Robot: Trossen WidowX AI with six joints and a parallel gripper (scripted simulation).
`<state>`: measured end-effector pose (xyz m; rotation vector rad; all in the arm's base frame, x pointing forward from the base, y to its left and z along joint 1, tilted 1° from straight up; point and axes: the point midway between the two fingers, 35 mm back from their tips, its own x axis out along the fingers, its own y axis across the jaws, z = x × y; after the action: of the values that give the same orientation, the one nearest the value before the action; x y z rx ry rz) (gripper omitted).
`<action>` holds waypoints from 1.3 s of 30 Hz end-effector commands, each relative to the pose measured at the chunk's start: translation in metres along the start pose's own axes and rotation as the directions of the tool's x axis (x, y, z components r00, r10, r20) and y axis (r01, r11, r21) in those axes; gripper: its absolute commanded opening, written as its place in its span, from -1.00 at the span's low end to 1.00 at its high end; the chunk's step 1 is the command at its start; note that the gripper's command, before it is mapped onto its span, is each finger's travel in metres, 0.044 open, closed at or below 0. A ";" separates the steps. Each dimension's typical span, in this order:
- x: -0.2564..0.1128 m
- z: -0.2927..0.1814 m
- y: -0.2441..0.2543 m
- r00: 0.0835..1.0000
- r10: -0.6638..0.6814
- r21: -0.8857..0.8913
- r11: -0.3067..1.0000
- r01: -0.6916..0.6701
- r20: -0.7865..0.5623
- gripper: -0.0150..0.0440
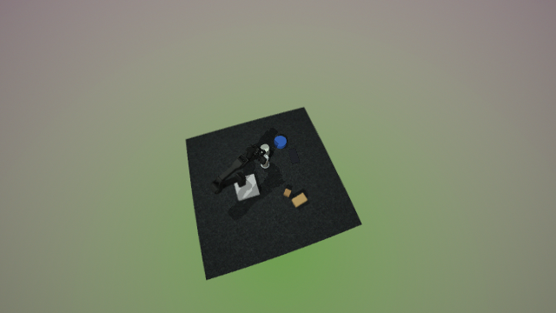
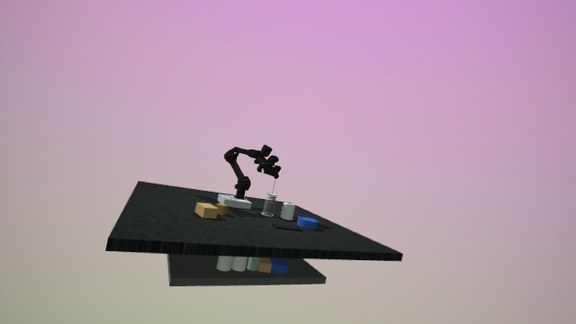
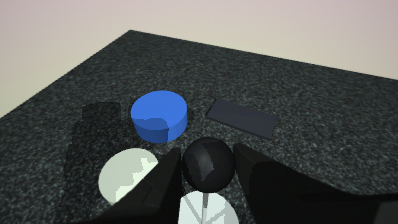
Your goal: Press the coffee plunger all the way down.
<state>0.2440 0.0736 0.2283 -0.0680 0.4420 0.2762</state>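
The coffee press stands upright on the dark table, a clear glass cylinder with brown contents. Its pale lid shows at the bottom of the wrist view. The thin plunger rod stands far up out of the lid. The round black plunger knob is at its top. My gripper is shut on the knob, one finger on each side of it, high above the lid. In the top view the arm partly covers the press, and the knob is hard to make out.
A white cylinder stands close beside the press. A blue disc and a flat dark slab lie beyond. Two tan blocks lie farther off. A shelf hangs below the table.
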 end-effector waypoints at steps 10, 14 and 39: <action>0.017 -0.033 0.000 0.999 0.002 -0.005 1.000 -0.002 -0.043 -0.11; 0.021 -0.038 0.000 0.999 0.002 -0.005 1.000 -0.002 -0.042 -0.11; 0.045 -0.070 0.000 0.999 0.002 -0.005 1.000 -0.002 -0.042 -0.11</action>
<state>0.2574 0.0767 0.1848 -0.0573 0.3788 0.2776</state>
